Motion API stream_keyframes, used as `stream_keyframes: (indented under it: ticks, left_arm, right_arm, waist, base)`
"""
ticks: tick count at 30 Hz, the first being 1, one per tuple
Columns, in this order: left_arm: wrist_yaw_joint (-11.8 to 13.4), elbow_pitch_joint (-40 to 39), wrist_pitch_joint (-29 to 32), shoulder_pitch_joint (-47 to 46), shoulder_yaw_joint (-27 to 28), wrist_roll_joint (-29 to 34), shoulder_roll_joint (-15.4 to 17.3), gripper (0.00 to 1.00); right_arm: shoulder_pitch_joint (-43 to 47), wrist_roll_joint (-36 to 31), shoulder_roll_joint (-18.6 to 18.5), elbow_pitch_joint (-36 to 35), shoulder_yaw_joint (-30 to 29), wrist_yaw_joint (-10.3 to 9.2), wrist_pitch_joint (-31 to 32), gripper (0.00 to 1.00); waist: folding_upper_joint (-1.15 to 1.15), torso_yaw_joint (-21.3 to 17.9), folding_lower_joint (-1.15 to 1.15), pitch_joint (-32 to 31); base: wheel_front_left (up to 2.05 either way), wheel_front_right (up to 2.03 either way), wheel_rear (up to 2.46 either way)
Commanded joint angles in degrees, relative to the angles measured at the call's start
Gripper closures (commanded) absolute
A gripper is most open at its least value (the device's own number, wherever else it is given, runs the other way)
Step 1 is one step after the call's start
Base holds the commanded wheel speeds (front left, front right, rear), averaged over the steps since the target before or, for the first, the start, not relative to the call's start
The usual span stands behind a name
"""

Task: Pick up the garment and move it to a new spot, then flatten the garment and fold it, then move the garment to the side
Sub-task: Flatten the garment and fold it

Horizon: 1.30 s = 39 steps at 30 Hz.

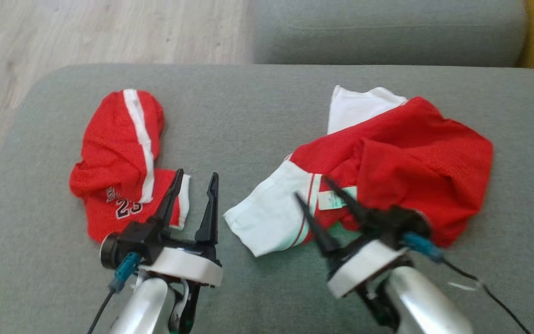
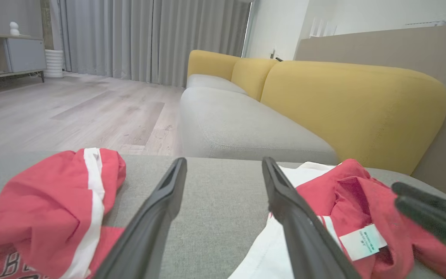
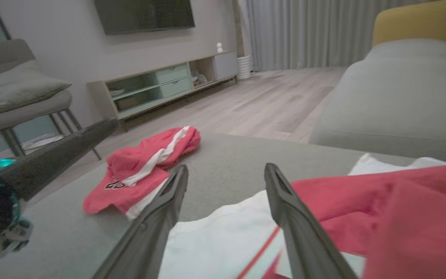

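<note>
The grey seat (image 1: 257, 116) carries two garments. The crumpled red and white jersey (image 1: 410, 153) lies on its right half, with a white part pointing toward the near edge and a small label on top. The red shorts (image 1: 114, 153) with a white stripe lie bunched near the left edge, well apart from the jersey. The right gripper (image 1: 312, 187) hangs over the near side of the jersey, fingers spread wide, holding nothing. The left gripper (image 1: 197, 174) is between both garments, also wide open and empty.
</note>
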Motion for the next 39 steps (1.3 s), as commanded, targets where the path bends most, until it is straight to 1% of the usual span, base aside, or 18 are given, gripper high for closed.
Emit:
stream_keyframes:
  ticks: [1, 6, 8, 10, 13, 17, 22, 25, 29, 33, 39]
  left_arm:
    - [0.35, -1.74, -0.55, -1.07, 2.07, 0.69, 0.38, 0.0]
    - [0.56, -2.44, -0.55, -0.29, 2.49, 0.56, 0.09, 0.0]
    - [0.56, -2.65, -0.55, 0.07, 2.66, 0.4, -0.05, 0.0]
    - [0.62, -2.86, -0.55, 0.44, 2.86, 0.32, -0.17, 0.0]
    - [0.5, -2.89, -0.55, 0.81, 3.02, 0.34, -0.31, 0.0]
    - [0.23, -2.78, -0.55, 0.63, 3.11, 0.56, -0.45, 0.0]
    - [-0.25, -2.57, -0.55, -0.08, 2.83, 0.84, -0.58, 0.0]
    - [-0.45, -2.26, -0.55, -0.66, 2.65, 1.02, -0.66, 0.0]
    - [-0.65, -1.89, -0.55, -1.08, 2.53, 1.12, -0.74, 0.0]
    - [-0.93, -1.45, -0.55, -1.55, 2.32, 1.25, -0.81, 0.0]
    - [-1.12, -0.99, -0.55, -2.32, 2.26, 1.59, -0.88, 0.0]
  right_arm:
    - [0.69, -1.52, 0.7, -2.88, -2.1, -0.04, -1.07, 0.0]
    - [5.89, -4.67, 0.7, -8.6, -15.36, -0.04, -2.01, 0.0]
    - [8.16, -4.99, 0.7, -10.73, -19.88, -0.04, -2.13, 0.0]
    - [10.31, -4.92, 0.7, -12.79, -23.06, -0.04, -2.16, 0.0]
    - [13.0, -5.23, 0.7, -14.54, -25.09, -0.04, -2.18, 0.0]
    - [14.28, -5.19, 0.7, -15.88, -25.44, -0.04, -2.19, 0.0]
    - [13.63, -5.15, 0.7, -15.39, -23.49, -0.04, -2.19, 0.0]
    - [12.48, -5.43, 0.7, -13.32, -20.89, -0.04, -1.8, 0.0]
    - [10.22, -4.72, 0.7, -9.52, -17.9, -0.04, 1.32, 0.0]
    - [7.59, -4.22, 0.7, -4.75, -17.04, -0.04, 4.14, 0.0]
    - [4.25, -2.6, 0.7, 1.32, -15.64, -0.04, 5.16, 0.0]
  waist:
    - [0.0, -1.3, 0.01, -0.86]
    - [0.0, -3.63, 0.01, -1.44]
    - [0.0, -4.46, 0.01, -1.46]
    - [0.0, -5.19, 0.01, -1.3]
    - [0.0, -5.79, 0.01, -0.97]
    - [0.0, -5.96, 0.01, -0.43]
    - [0.0, -5.11, 0.01, 0.46]
    - [0.0, -3.97, 0.01, 1.28]
    - [0.0, -2.29, 0.01, 2.39]
    - [0.0, -0.55, 0.01, 3.27]
    - [0.0, 1.59, 0.01, 4.17]
  base:
    - [0.0, 0.0, 0.0]
    - [0.0, 0.0, 0.0]
    - [0.0, 0.0, 0.0]
    - [0.0, 0.0, 0.0]
    - [0.0, 0.0, 0.0]
    - [0.0, 0.0, 0.0]
    - [0.0, 0.0, 0.0]
    - [0.0, 0.0, 0.0]
    - [0.0, 0.0, 0.0]
    - [0.0, 0.0, 0.0]
    - [0.0, 0.0, 0.0]
